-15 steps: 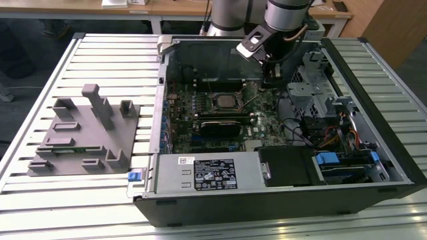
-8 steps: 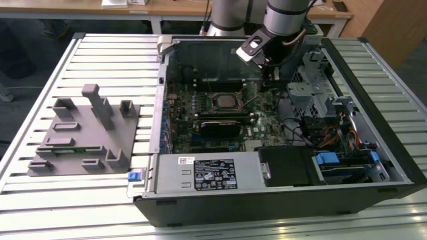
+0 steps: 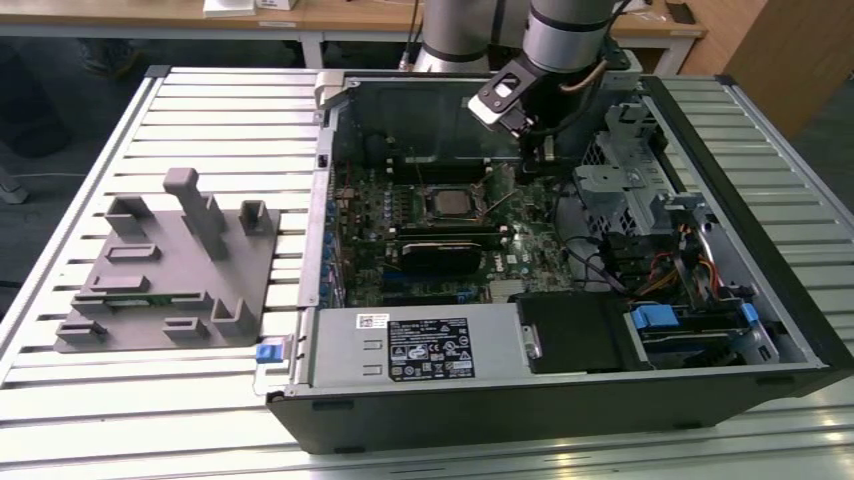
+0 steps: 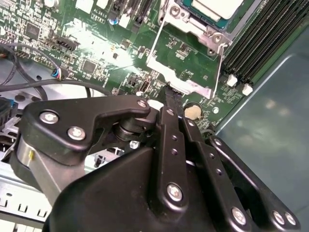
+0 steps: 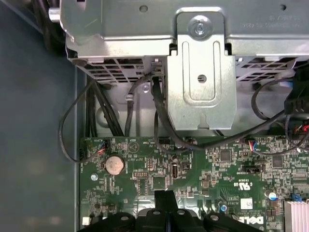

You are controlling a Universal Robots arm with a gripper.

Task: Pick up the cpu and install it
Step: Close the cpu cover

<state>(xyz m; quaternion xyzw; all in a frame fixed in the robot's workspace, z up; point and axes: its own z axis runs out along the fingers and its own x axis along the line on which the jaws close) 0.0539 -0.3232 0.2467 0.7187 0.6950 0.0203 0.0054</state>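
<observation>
One gripper (image 3: pixel 537 160) hung inside the computer case (image 3: pixel 534 415) in your exterior view, with the cpu (image 3: pixel 450 203) seated on the motherboard (image 3: pixel 527 245) at centre frame. Your second wrist view showed its fingers (image 4: pixel 170 125) clenched together, empty. Your first wrist view had them above the board.

Exterior view: high and set back from the motherboard (image 3: pixel 441 235), looking steeply down on the whole open computer case (image 3: pixel 534 420) and the slatted table (image 3: pixel 214 110) around it
First wrist view: close above the motherboard (image 5: pixel 193 179), facing across its edge toward the metal drive cage (image 5: pixel 203 72), with the gripper (image 5: pixel 164 200) nearest the lens
Second wrist view: close above the motherboard (image 4: pixel 96 58), looking along the gripper (image 4: pixel 173 94) toward the cpu (image 4: pixel 215 7) seated on the board
Shared by both wrist views: the gripper and the round coin cell (image 5: pixel 115 165) (image 4: pixel 192 111) on the motherboard near it
</observation>
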